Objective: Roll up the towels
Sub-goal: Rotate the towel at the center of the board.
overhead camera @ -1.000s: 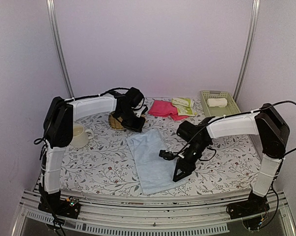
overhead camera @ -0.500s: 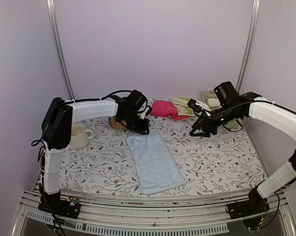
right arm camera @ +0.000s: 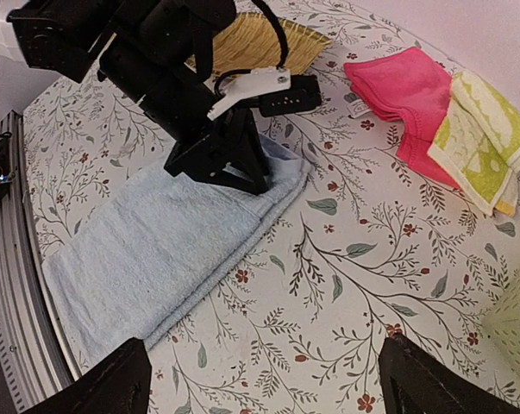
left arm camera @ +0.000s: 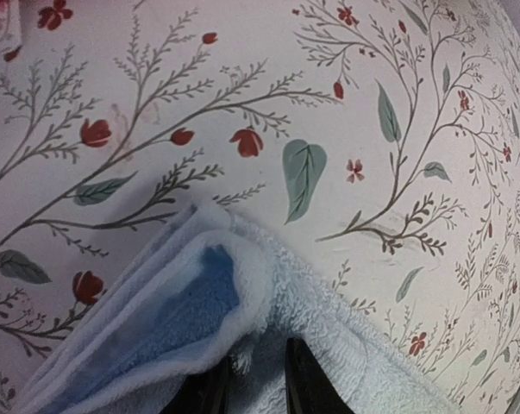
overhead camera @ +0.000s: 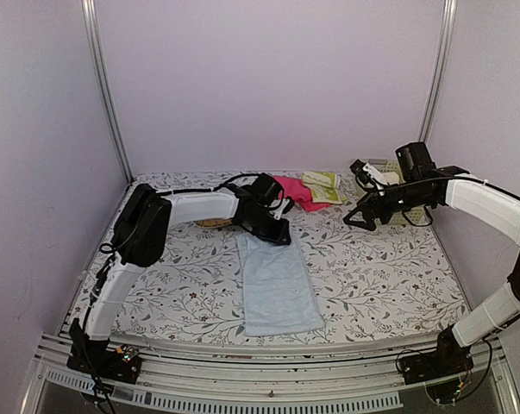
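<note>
The light blue towel (overhead camera: 277,280) lies lengthwise at mid-table. At its far end my left gripper (overhead camera: 277,233) presses down. In the left wrist view its narrow jaws (left arm camera: 258,388) are slightly open over the terry, and the towel's edge (left arm camera: 199,302) curls up in a fold just ahead. My right gripper (overhead camera: 363,216) hovers at the back right, open wide (right arm camera: 264,379), with only the flowered tabletop between its fingers. The pink towel (overhead camera: 294,191) and the yellow-green towel (overhead camera: 322,185) lie side by side at the back.
A tan woven mat (right arm camera: 260,43) lies behind the left arm. A corner of the pale green basket (right arm camera: 516,323) shows at the right. The flowered table (overhead camera: 372,267) ends in a metal rail at the near edge.
My right arm has swung from the towel's near right side to the back right and opened wide. My left gripper moved right with the towel's far end, and the towel now lies straighter.
</note>
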`<action>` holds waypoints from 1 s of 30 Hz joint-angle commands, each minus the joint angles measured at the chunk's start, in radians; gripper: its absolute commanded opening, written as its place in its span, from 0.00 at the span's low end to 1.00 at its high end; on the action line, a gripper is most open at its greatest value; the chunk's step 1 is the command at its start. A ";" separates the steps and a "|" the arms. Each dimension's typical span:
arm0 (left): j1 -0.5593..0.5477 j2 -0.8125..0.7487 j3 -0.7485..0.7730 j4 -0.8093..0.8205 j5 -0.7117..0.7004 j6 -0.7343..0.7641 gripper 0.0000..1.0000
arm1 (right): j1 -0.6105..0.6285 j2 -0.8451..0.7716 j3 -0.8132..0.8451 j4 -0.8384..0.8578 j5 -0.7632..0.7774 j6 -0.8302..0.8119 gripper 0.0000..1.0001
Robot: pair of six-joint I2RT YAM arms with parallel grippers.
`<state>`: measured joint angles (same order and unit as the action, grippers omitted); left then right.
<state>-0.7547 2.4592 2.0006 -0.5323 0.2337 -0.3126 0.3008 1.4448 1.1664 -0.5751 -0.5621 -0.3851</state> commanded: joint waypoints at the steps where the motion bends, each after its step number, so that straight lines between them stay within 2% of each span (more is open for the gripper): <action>1: -0.033 0.013 0.045 0.005 0.036 0.024 0.25 | 0.003 0.050 0.000 0.007 -0.079 -0.016 0.88; 5: -0.033 -0.135 -0.037 0.023 -0.034 0.025 0.31 | 0.007 0.163 0.053 -0.038 -0.148 -0.018 0.70; 9: -0.009 -0.319 -0.242 0.085 -0.158 -0.068 0.37 | 0.035 0.270 0.138 -0.061 -0.176 -0.016 0.61; 13: 0.056 -0.449 -0.491 0.196 -0.100 -0.182 0.39 | 0.081 0.377 0.225 -0.058 -0.177 0.000 0.57; 16: 0.096 -0.482 -0.607 0.267 -0.041 -0.212 0.36 | 0.112 0.468 0.317 -0.061 -0.188 0.020 0.54; 20: 0.132 -0.478 -0.669 0.368 0.060 -0.229 0.30 | 0.152 0.593 0.394 -0.061 -0.177 0.033 0.49; 24: 0.160 -0.423 -0.648 0.374 0.115 -0.243 0.31 | 0.182 0.702 0.443 -0.070 -0.167 0.029 0.46; 30: 0.165 -0.364 -0.619 0.392 0.152 -0.248 0.32 | 0.202 0.766 0.445 -0.071 -0.147 0.017 0.45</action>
<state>-0.5949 2.0651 1.3487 -0.1898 0.3286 -0.5468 0.4927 2.1841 1.5909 -0.6342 -0.7132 -0.3588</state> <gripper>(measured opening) 0.318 0.455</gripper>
